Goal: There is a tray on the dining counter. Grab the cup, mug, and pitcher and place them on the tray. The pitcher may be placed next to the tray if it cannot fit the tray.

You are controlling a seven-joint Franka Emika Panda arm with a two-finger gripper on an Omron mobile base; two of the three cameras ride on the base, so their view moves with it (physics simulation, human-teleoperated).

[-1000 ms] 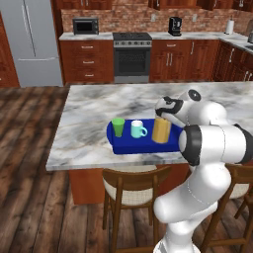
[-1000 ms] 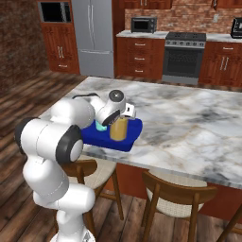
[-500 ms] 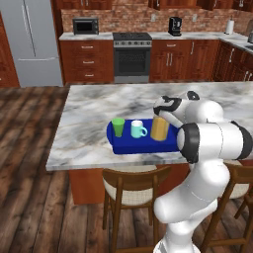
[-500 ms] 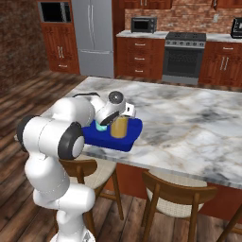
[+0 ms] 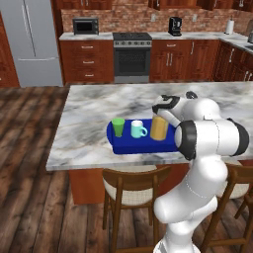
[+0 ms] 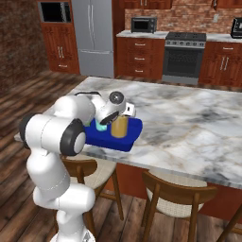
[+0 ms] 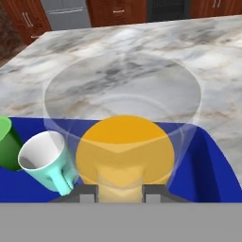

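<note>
on the tray (image 5: 120, 146), the cup (image 5: 118, 127), mug (image 5: 138, 129) and pitcher (image 5: 158, 128) stand in a row, the gripper (image 7: 120, 188) clamped on the pitcher's handle.

Readable text: none in any view.
Labels, brands: none legible.
Numbers, signs: none legible.
</note>
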